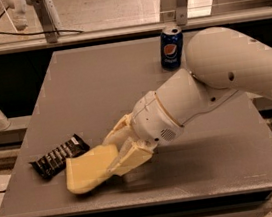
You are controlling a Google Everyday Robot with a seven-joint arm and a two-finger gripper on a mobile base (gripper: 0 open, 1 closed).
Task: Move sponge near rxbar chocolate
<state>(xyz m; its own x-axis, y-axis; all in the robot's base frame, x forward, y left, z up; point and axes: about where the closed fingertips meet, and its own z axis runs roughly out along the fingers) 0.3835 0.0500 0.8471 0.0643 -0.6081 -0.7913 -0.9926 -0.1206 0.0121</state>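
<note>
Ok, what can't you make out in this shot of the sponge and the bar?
Camera view:
Right end of the sponge: hidden inside the gripper, front left of the table, fingers starting to open.
Whether the sponge touches the rxbar chocolate: its corner overlaps the bar.
Wrapper lettering: too small to read.
Rest of the arm: cut off by the right edge.

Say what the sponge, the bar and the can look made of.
The sponge looks like soft foam: matte pale yellow, thick, wavy-edged; the gripper is releasing it beside the bar. The bar wrapper is likely plastic film, glossy black. The can is probably aluminium: shiny blue, metal rim.
</note>
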